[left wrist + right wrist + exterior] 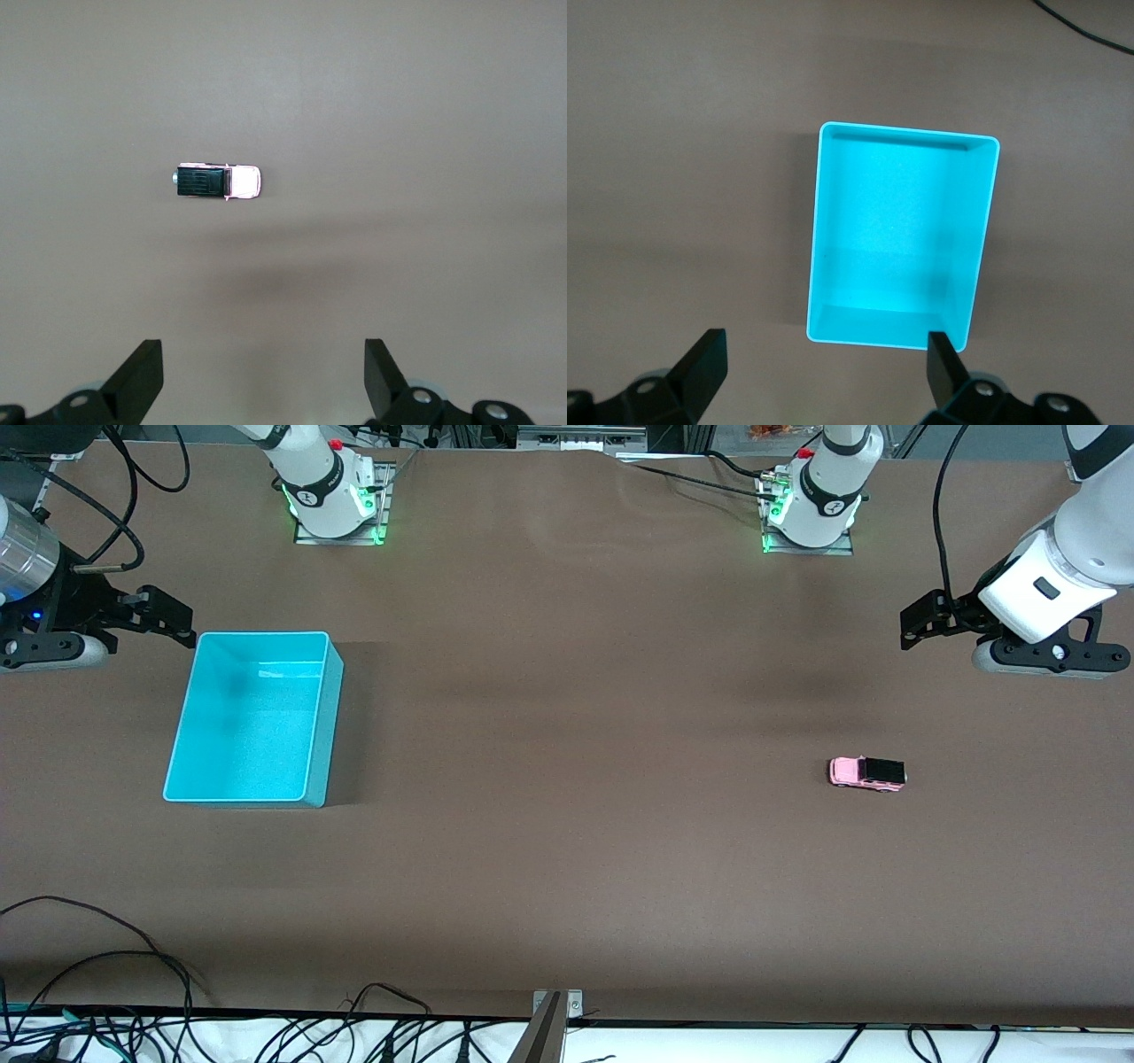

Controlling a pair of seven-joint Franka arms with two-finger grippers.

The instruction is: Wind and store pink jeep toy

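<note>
Standing on its wheels on the brown table (567,779), the pink jeep toy (866,773) is seen well apart from the turquoise bin (324,717), toward the left arm's end. The left gripper (921,622) is held in the air near the jeep with fingers spread and nothing between them, while the right gripper (168,615) is held likewise just beside the bin.

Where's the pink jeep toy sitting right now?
The pink jeep toy sits on the bare table toward the left arm's end, nearer the front camera than the left tool, apart from the turquoise bin.
</note>
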